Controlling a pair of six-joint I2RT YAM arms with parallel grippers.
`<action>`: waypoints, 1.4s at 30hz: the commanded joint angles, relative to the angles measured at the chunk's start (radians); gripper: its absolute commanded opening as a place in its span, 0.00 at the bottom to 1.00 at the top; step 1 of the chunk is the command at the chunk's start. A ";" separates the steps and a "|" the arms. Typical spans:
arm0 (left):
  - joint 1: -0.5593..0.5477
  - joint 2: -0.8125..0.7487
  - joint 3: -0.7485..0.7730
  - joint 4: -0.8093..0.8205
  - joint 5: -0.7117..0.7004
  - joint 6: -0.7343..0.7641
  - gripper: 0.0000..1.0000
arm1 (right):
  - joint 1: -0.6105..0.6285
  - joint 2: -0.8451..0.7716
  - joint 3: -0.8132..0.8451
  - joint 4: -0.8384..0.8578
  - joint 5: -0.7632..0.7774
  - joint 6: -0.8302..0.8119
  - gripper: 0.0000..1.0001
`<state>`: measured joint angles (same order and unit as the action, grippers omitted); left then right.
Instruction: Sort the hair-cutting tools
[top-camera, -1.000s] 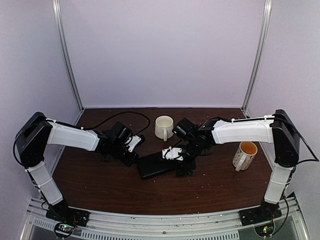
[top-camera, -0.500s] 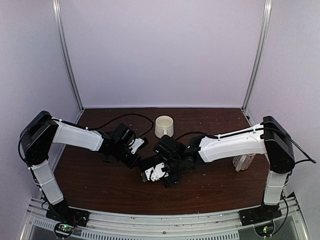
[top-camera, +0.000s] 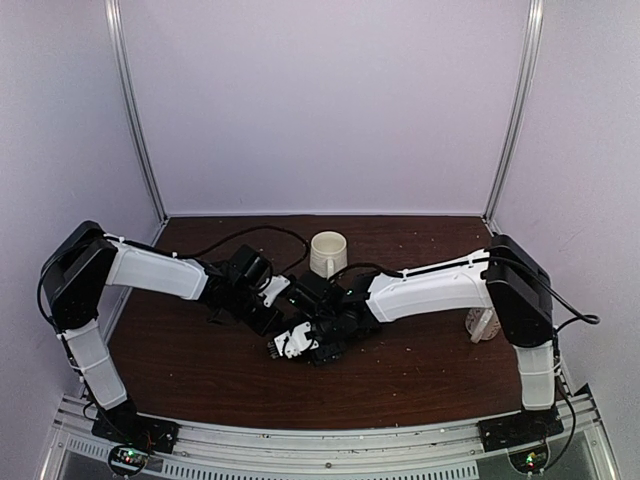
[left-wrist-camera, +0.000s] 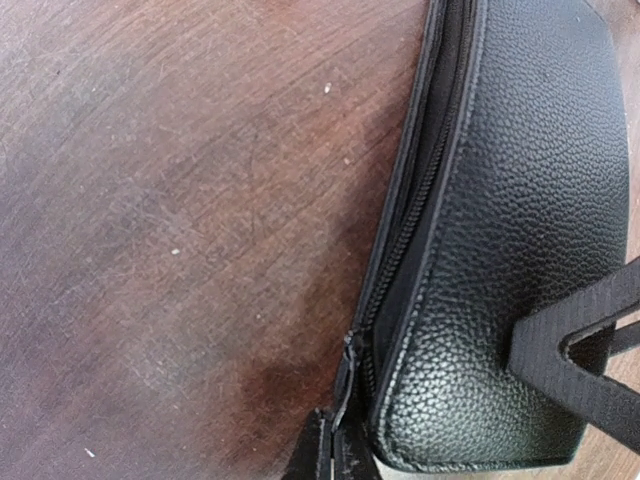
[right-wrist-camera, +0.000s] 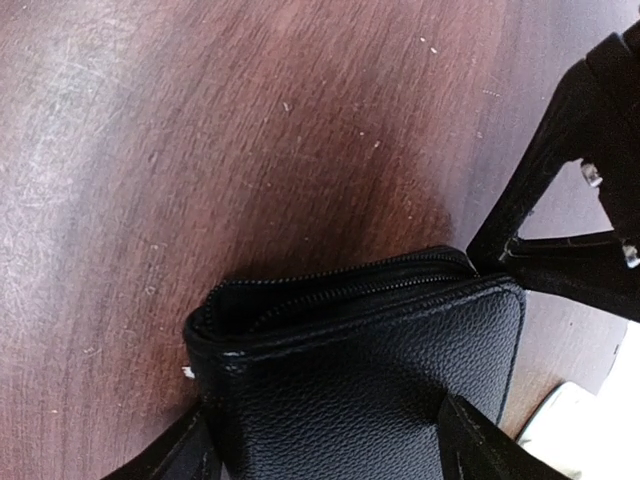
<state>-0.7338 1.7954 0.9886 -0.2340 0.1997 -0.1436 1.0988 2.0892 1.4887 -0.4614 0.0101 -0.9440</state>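
Top view: over the last second the right arm has swung from right of centre leftward across the black case (right-wrist-camera: 380, 380). Its right pincer (top-camera: 293, 343) now sits at the case's left end, near the middle of the tabletop (top-camera: 200, 370). The left pincer (top-camera: 268, 303) has hardly shifted and meets it there. So both arms are now working on one end of the case, which reads as the opening step, with no sorting begun. Count here: two arms and two mugs. One white mug (top-camera: 327, 254) stands toward the far edge. The other mug (top-camera: 482, 323), near the right edge, is now half hidden behind the right forearm. There are no scissors and no clips in sight.

Left wrist view: the left pincer is closed together on the case's edge at its corner. One case is in view, with one zip.

Right wrist view: the right pincer's fingers (right-wrist-camera: 170, 455) stand wide apart, one on each side of the case's end. Whether they already press on it I cannot tell. The zip gapes along that end and the gap is dark, with no tools showing. My guess is that the tools are inside the case.
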 joint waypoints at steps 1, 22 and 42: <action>-0.004 -0.033 -0.026 0.027 -0.001 0.006 0.00 | -0.030 0.059 0.037 -0.122 -0.042 0.035 0.71; -0.120 -0.245 -0.236 0.124 0.168 -0.178 0.00 | -0.090 0.137 0.082 -0.022 -0.109 0.478 0.60; -0.154 0.005 -0.017 -0.218 -0.210 -0.197 0.00 | -0.123 0.089 0.005 0.106 -0.090 0.727 0.65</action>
<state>-0.7574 1.6997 0.9394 -0.3382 0.0772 -0.4191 1.0176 2.0926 1.4811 -0.4114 -0.1741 -0.4583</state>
